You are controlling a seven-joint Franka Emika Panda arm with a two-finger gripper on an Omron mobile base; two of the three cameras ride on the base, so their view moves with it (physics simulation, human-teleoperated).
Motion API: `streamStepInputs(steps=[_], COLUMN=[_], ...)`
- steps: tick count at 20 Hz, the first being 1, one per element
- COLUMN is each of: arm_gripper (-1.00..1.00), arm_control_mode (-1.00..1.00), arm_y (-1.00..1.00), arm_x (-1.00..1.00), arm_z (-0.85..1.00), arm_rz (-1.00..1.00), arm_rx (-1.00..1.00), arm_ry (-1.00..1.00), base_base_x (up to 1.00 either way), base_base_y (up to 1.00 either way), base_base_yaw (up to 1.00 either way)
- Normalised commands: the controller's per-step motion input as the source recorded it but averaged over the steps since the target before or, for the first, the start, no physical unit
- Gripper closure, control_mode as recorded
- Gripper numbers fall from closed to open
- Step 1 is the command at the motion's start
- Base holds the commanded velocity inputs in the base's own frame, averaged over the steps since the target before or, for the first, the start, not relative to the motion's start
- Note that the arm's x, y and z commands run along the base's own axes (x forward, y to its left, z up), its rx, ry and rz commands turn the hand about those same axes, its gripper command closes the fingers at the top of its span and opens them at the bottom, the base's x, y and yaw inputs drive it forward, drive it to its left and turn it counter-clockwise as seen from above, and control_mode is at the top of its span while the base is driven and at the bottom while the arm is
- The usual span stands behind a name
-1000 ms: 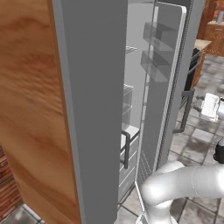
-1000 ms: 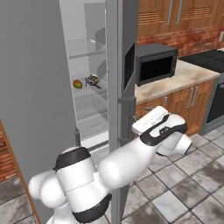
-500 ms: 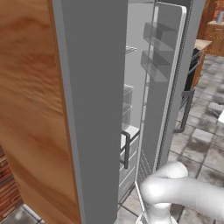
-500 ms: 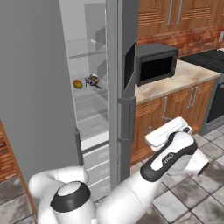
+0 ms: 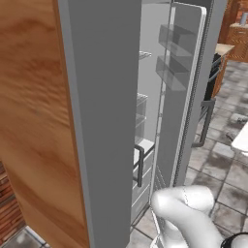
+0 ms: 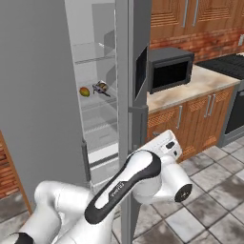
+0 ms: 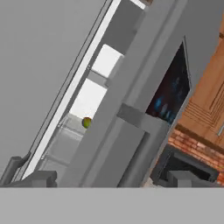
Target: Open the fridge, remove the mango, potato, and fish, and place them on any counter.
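The fridge (image 6: 43,95) stands with only the right grey door swung out and its white shelves showing in the gap. On a middle shelf lie the red-orange mango (image 6: 84,91) and, just right of it, the small dark fish (image 6: 101,87). The mango (image 7: 87,122) also shows in the hand view through the gap, left of the door with the dark touch panel (image 7: 173,94). My gripper (image 7: 109,179) is open and empty, pointing at that door's edge. The white hand (image 6: 166,143) hovers low, right of the door. The potato is hidden and the counter is in view.
A black microwave (image 6: 169,70) sits on a beige worktop (image 6: 200,86) over wooden cabinets right of the fridge, with a dark stove (image 6: 228,62) beyond. A wooden panel (image 5: 29,121) flanks the fridge's left side. Grey floor tiles (image 6: 209,200) lie in front.
The arm has swung: its elbow dropped and moved forward, and the hand shifted slightly left toward the right door's edge. The gripper stayed open. Fridge and food have not moved.
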Motion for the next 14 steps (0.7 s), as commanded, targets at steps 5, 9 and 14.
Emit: streamStepInputs(steps=[5, 9, 14], arm_gripper=[-1.00, -1.00, -1.00], arm_control_mode=[-1.00, -1.00, -1.00], arm_y=[1.00, 1.00, 1.00], arm_x=[0.00, -0.02, 0.00], arm_z=[0.00, 0.00, 0.00], arm_rz=[-0.19, -0.35, -0.38], arm_rx=[-0.18, -0.03, 0.00], arm_ry=[0.02, 0.00, 0.00], base_base_x=[0.00, 0.00, 0.00], base_base_y=[0.00, 0.00, 0.00], base_base_yaw=[0.00, 0.00, 0.00])
